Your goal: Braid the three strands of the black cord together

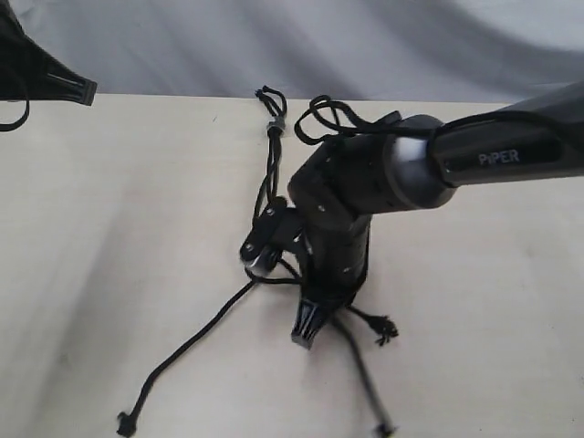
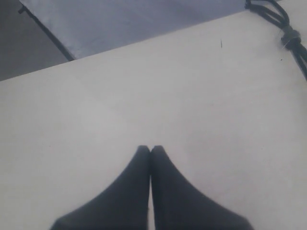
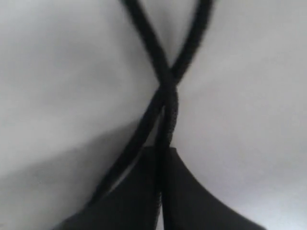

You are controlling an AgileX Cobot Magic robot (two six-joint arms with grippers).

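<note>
Pale beige tabletop [image 1: 109, 228] carries the thin black braided-fibre cord [image 1: 270, 169]; its three strands [image 1: 196, 339] fan out around the right fingers [image 3: 152, 163], which pinch one strand just beyond a crossing. Left fingers [image 2: 144, 158] sit together, empty, well apart. Pulling could drag the unanchored cord and undo the crossing. No container shows.

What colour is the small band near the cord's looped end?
The band is grey; the exterior view shows it best.
</note>
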